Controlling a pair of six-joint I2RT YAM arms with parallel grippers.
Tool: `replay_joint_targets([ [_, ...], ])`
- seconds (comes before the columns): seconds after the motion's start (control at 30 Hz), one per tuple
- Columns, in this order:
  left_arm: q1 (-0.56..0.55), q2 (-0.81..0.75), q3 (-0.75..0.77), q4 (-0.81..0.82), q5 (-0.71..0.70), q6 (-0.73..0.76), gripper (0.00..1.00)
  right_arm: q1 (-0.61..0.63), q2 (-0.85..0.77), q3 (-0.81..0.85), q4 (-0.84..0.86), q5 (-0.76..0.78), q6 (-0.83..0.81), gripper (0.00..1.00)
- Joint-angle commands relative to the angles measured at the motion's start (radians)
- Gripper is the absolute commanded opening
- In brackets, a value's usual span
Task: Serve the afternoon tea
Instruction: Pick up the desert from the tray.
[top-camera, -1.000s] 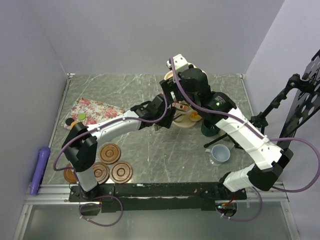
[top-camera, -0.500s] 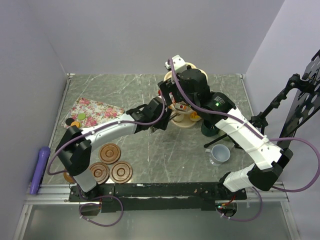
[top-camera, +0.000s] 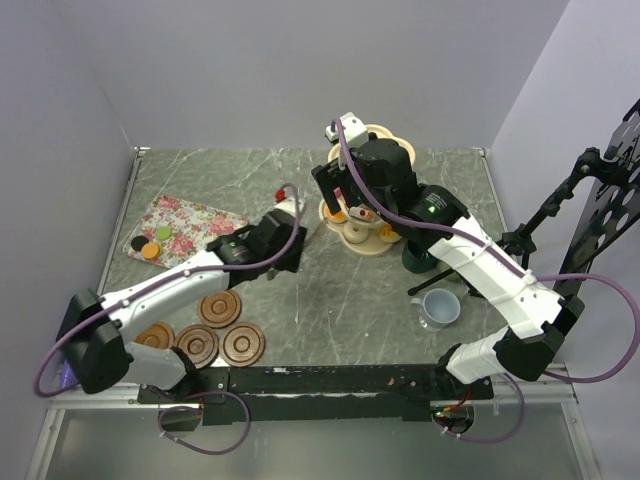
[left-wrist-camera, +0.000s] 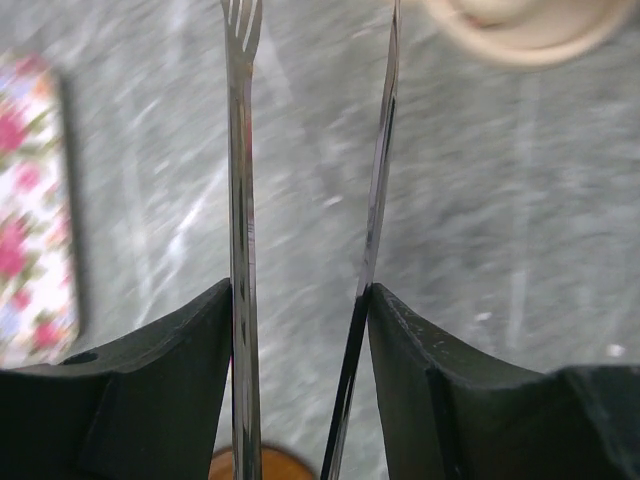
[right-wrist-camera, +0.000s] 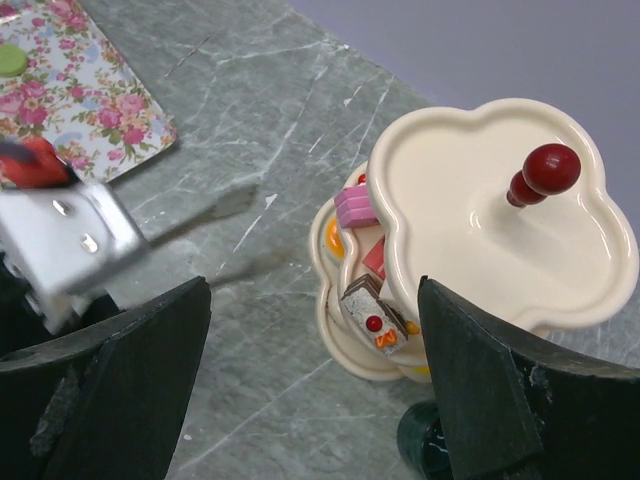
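Observation:
The cream three-tier stand (right-wrist-camera: 470, 190) with a red knob (right-wrist-camera: 545, 170) stands at the back of the table; in the top view my right arm hides much of the stand (top-camera: 362, 246). Its middle tier carries small cakes: a pink one (right-wrist-camera: 355, 205) and a chocolate one with a cherry (right-wrist-camera: 375, 312). My right gripper (right-wrist-camera: 315, 390) hovers open just above and left of the stand, holding nothing. My left gripper (left-wrist-camera: 298, 300) is part open, holding the thin metal tongs (left-wrist-camera: 238, 150), whose tips hold nothing. The left gripper (top-camera: 290, 242) sits left of the stand, apart from it.
A floral tray (top-camera: 190, 222) at the left carries black (top-camera: 138, 243), orange (top-camera: 150, 252) and green (top-camera: 162, 234) cakes. Several brown saucers (top-camera: 220, 307) lie near the front left. A dark green mug (top-camera: 418, 260) and a grey-blue mug (top-camera: 438, 308) stand right of the stand.
My left arm has drawn back to the left, away from the stand, with the tongs in its grip. The right gripper has stayed open by the stand.

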Motion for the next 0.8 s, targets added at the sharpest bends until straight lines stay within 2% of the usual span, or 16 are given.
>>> replay_joint_targets([
  [0.0, 0.106, -0.134, -0.058, -0.075, -0.051, -0.047, 0.58, 0.007, 0.001, 0.022, 0.02, -0.004, 0.012, 0.9],
  [0.1, 0.245, -0.195, -0.084, -0.118, -0.028, -0.024, 0.58, 0.007, 0.0, 0.017, 0.026, -0.007, 0.01, 0.9],
  [0.23, 0.483, -0.219, -0.097, -0.182, 0.012, 0.013, 0.57, 0.007, -0.002, 0.015, 0.034, -0.004, 0.006, 0.9],
  [0.47, 0.785, -0.131, -0.018, -0.259, 0.068, 0.075, 0.56, 0.007, -0.005, 0.023, 0.037, 0.007, -0.01, 0.9],
  [0.63, 0.903, -0.09, 0.046, -0.267, 0.069, 0.138, 0.56, 0.008, -0.006, 0.029, 0.039, 0.013, -0.017, 0.9],
  [0.77, 0.934, -0.054, 0.091, -0.275, 0.056, 0.18, 0.56, 0.007, -0.005, 0.029, 0.039, 0.007, -0.016, 0.9],
])
